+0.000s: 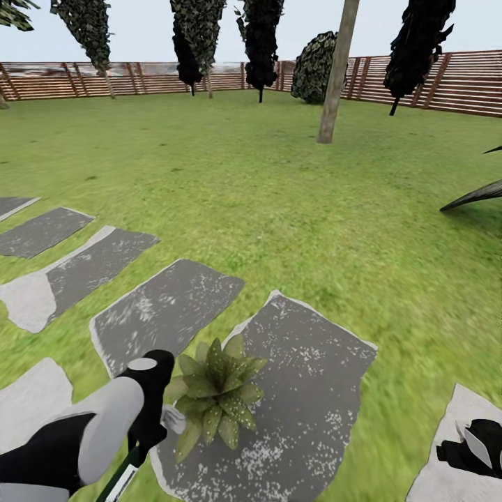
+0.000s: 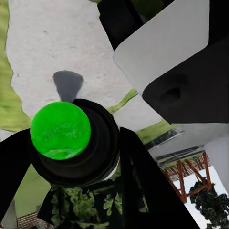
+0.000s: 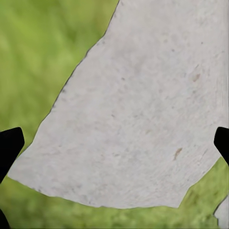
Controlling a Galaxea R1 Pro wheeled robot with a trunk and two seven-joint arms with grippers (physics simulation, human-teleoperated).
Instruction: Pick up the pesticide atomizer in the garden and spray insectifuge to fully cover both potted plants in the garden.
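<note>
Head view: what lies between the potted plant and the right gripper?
Bare ground: the potted plant stands on a grey slab, then a grass strip before the right gripper.

Fenced lawn (image 1: 293, 209), grey stone slabs (image 1: 167, 307)

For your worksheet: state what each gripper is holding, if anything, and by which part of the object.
The left gripper holds the pesticide atomizer, a dark-green bottle, around its upper end; the exact part is hidden. The right gripper holds nothing, its fingertips spread over a stone slab.

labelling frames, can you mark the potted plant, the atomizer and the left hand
potted plant (image 1: 216, 399), head view, centre of the leaf rosette
atomizer (image 1: 122, 477), head view, white label on its dark-green body
left hand (image 1: 144, 434), head view, fingers closed around the atomizer
</note>
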